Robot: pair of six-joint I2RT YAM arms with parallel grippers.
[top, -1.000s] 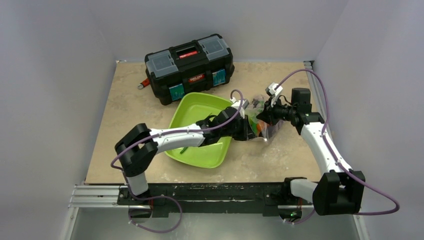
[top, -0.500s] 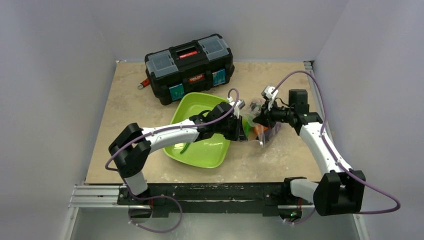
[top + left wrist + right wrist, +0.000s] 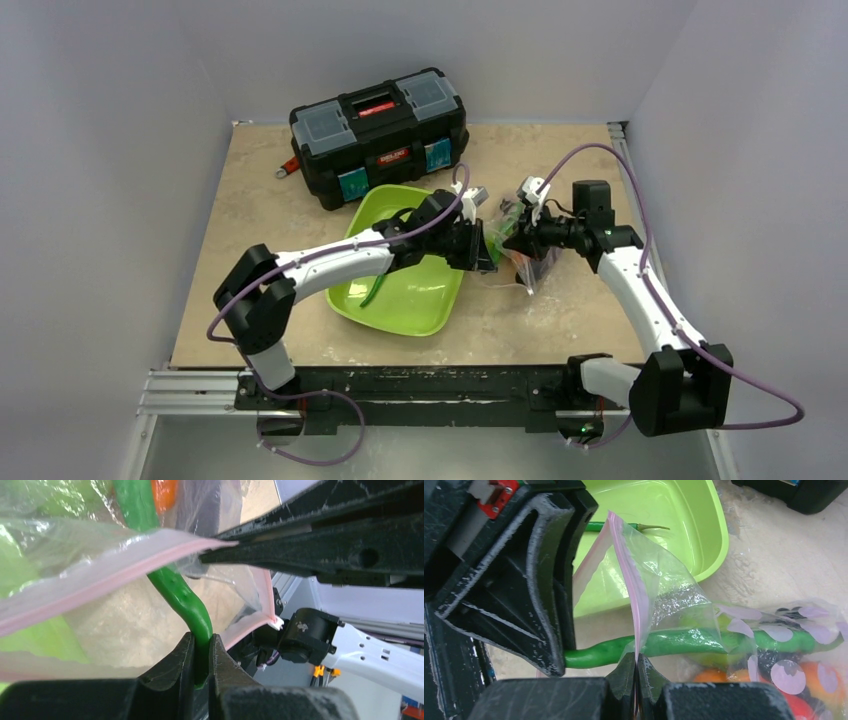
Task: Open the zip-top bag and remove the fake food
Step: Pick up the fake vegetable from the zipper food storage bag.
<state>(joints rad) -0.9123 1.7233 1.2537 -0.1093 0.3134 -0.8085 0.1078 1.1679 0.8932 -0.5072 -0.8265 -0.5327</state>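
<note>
Over the middle of the table (image 3: 270,220), two robot arms met at the zip-top bag (image 3: 528,268), which hung lifted between them, just right of the lime-green tray (image 3: 420,302). The right gripper (image 3: 636,666) was closed tight on one lip of the bag, its jaws pinching the pink zip strip (image 3: 626,565), and the mouth gaped open toward the tray. The left gripper (image 3: 201,647) was clamped narrowly on the tip of a green chili pepper (image 3: 176,589). The pepper ran from those jaws across the strip and back into the bag, so that part of it lay outside the mouth and the rest was inside.

The rest of the fake food (image 3: 709,676) sat bunched in the bag's sagging lower end: an orange piece, something red, dark berries and a pale green shape, all seen through crinkled plastic. The tray held a second green chili pepper, lying loose on its floor near the left wall.

A black toolbox (image 3: 380,135), lid shut, stood at the far edge, left of centre, just beyond the tray's far corner. Bare tabletop showed along the near edge in front of the tray and the bag, along the left edge, and from the bag out to the right edge and the far right corner.
</note>
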